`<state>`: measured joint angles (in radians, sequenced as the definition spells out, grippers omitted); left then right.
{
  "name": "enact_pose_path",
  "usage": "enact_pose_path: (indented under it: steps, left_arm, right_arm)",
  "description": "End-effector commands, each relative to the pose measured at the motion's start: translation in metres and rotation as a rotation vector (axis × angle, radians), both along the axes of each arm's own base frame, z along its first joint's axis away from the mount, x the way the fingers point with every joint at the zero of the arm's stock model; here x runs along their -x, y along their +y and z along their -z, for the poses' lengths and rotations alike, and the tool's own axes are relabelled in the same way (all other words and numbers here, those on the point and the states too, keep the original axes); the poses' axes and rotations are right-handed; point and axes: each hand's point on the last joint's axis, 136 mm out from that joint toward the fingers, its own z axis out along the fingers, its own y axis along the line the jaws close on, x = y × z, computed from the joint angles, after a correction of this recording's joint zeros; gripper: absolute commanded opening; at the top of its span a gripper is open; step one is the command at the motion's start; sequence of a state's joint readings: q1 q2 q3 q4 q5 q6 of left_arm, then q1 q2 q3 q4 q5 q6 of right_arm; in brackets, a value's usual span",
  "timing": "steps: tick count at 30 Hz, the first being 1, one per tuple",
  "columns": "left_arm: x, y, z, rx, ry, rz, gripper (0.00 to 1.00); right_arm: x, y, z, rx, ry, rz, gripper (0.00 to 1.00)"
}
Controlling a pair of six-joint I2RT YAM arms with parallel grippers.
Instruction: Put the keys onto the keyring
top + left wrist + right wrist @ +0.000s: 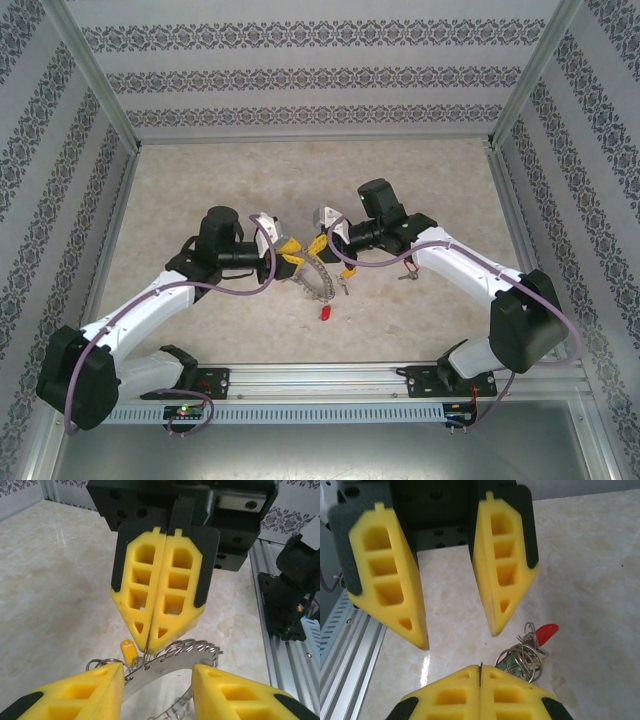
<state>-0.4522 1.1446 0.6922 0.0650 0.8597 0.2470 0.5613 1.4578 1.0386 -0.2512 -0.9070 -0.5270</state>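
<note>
The grey keyring [318,282] hangs from my right gripper above mid-table, its flat band [170,667] fringed with small wire loops. My right gripper [149,647] is shut, its tips pinching a thin wire loop at the band's edge; a sliver of metal shows between its own tips [480,669]. A key with a yellow tag [129,650] lies on the table beyond that pinch. My left gripper [157,672] faces it, jaws apart on either side of the band, with nothing gripped between them [459,636]. A key with a red tag [547,632] rests on the table by a bunch of small rings [520,660].
The red tag [324,314] lies just in front of the keyring, towards the metal rail [330,378] at the near edge. A small metal item [405,270] sits under my right forearm. Patterned walls enclose the marble tabletop [300,180].
</note>
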Motion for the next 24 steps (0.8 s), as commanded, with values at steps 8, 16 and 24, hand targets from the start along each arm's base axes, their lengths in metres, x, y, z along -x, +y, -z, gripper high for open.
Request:
enact_pose_path:
  steps: [8, 16, 24]
  left_arm:
    - [0.0009, -0.0039, 0.0002, 0.021, -0.071, -0.003, 0.35]
    - [-0.0015, -0.0024, 0.0051, 0.002, -0.091, -0.024, 0.32]
    - [-0.0028, -0.0083, 0.0028, 0.015, -0.098, 0.006, 0.31]
  right_arm:
    - [0.0098, 0.0120, -0.0106, -0.054, -0.018, -0.063, 0.00]
    - [0.0121, 0.0128, -0.0099, -0.055, -0.015, -0.075, 0.00]
    - [0.0156, 0.0139, -0.0113, -0.067, -0.016, -0.094, 0.00]
